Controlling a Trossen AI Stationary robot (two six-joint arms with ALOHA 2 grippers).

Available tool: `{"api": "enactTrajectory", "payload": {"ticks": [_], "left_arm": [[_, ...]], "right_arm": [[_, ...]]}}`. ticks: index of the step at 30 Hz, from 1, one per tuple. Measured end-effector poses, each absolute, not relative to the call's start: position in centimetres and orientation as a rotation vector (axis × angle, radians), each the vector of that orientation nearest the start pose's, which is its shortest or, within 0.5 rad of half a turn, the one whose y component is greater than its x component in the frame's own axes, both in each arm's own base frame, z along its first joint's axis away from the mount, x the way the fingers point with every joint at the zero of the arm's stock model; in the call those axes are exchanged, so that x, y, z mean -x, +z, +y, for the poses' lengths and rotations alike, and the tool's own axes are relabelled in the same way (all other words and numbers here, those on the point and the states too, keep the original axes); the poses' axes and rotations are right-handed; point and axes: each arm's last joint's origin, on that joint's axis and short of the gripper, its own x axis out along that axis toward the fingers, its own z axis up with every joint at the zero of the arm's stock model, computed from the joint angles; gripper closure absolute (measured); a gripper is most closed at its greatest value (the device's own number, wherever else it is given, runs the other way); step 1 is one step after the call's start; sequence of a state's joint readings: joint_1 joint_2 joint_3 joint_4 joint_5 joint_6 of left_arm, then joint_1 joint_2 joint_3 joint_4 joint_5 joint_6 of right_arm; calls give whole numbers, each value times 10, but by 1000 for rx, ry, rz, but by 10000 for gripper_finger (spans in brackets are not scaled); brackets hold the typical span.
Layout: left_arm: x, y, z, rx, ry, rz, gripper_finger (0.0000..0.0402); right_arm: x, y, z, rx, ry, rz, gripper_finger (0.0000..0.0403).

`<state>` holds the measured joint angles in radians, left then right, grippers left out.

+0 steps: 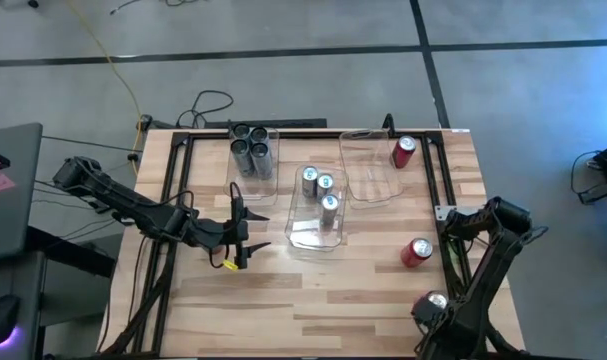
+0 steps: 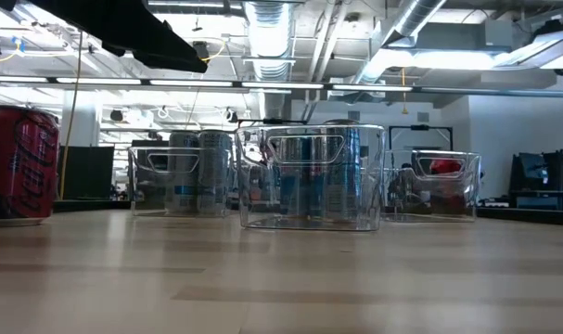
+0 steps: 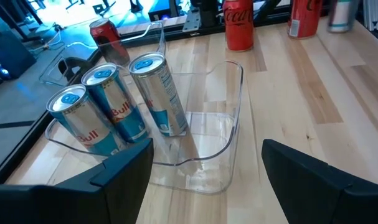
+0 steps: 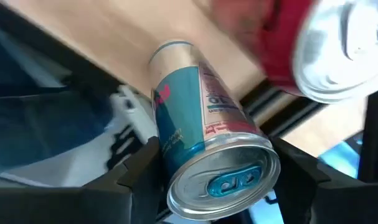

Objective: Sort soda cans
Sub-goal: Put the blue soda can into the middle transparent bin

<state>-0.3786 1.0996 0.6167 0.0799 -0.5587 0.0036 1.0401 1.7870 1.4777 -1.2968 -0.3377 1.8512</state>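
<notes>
R gripper [image 4: 210, 180] fingers close round slim silver-blue metal soda can [image 4: 201, 134], near table's front-right corner; L gripper [image 3: 204, 180] wide, empty.

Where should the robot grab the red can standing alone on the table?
Best guess: pinch the red can around its round middle, coming straight down from above. It stands upright in the open, with its silver top up, and the right pincer is nearest.
</notes>
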Motion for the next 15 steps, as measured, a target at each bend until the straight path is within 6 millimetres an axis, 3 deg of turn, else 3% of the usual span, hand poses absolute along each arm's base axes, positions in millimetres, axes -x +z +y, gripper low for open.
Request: {"api": "enactTrajectory", "payload": {"ticks": [8, 15], "left_arm": [[-219, 242, -71, -186, 177, 360, 104], [-219, 241, -71, -190, 177, 369, 104]], "right_arm": [[-189, 279, 277, -750, -530, 1760, 162], [-236, 304, 243, -715, -383, 1611, 162]]}}
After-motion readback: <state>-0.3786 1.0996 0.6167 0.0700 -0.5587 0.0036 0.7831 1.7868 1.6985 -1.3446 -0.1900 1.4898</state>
